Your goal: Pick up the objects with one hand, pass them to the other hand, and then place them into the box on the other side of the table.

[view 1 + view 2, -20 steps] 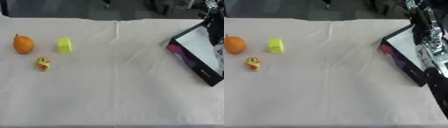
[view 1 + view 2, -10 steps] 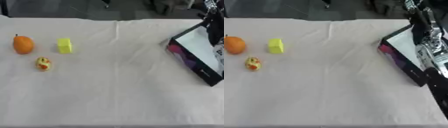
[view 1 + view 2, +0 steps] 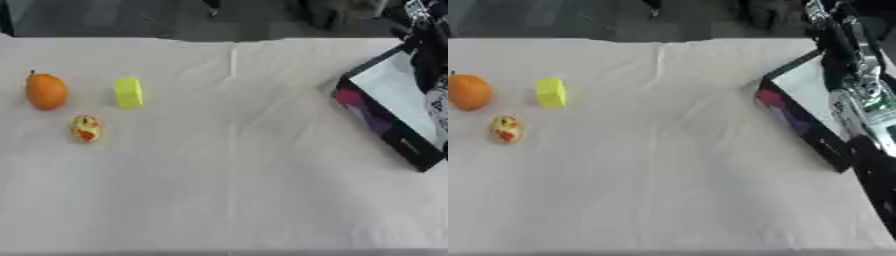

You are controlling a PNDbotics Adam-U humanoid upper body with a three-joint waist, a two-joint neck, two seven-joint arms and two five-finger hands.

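Three objects lie at the table's left: an orange fruit (image 3: 45,91), a yellow block (image 3: 128,92) to its right, and a small yellow and red object (image 3: 85,128) in front of them. A black box (image 3: 798,122) with a white inside stands tilted at the right edge. My right arm (image 3: 864,100) reaches up along the right side over the box, and my right hand (image 3: 836,35) shows dark and blurred near the box's far corner. It is far from the three objects. My left hand does not show.
A white cloth (image 3: 227,170) with a crease down the middle covers the table. Dark floor and blurred dark shapes lie beyond the far edge (image 3: 219,41). The box's outer wall has pink and purple print (image 3: 363,107).
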